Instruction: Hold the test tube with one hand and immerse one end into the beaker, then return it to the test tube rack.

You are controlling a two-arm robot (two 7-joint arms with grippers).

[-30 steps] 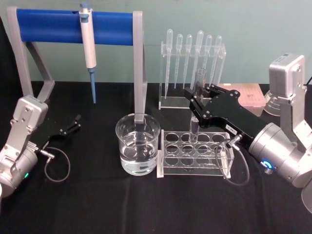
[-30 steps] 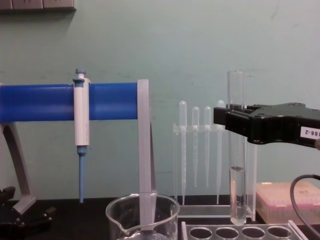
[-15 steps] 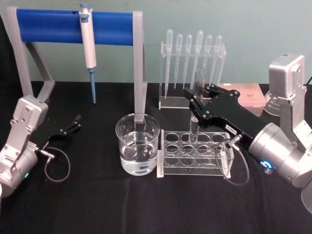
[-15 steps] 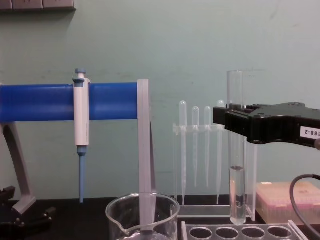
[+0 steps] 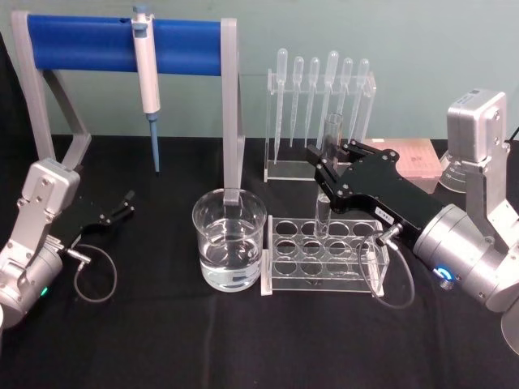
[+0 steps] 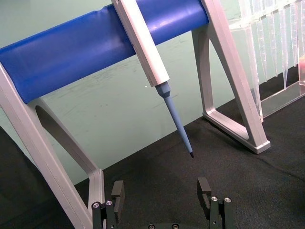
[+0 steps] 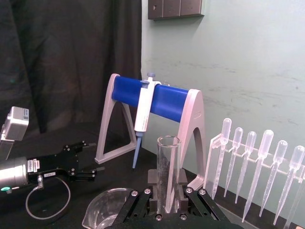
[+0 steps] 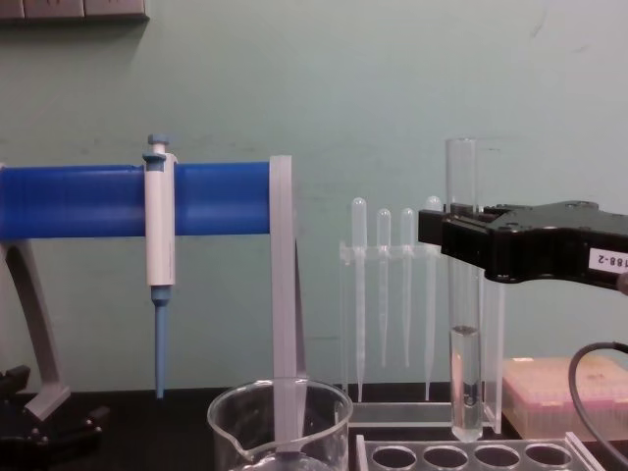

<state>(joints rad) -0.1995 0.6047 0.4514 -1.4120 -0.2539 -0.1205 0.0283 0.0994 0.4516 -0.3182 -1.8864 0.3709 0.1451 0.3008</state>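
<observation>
The clear round-bottomed glass test tube [image 8: 465, 378] is held upright, right of centre in the frame, just above the clear plastic rack [image 5: 324, 275]. The black right gripper [image 5: 323, 177] has its fingers clamped well above mid-length. Smooth, brittle and seemingly part-filled, the tube is best gripped gently. The left gripper [image 6: 161, 193] is parked at left, fingers spread.

The chest view's bottom edge cuts off the beaker [image 8: 324, 424].
</observation>
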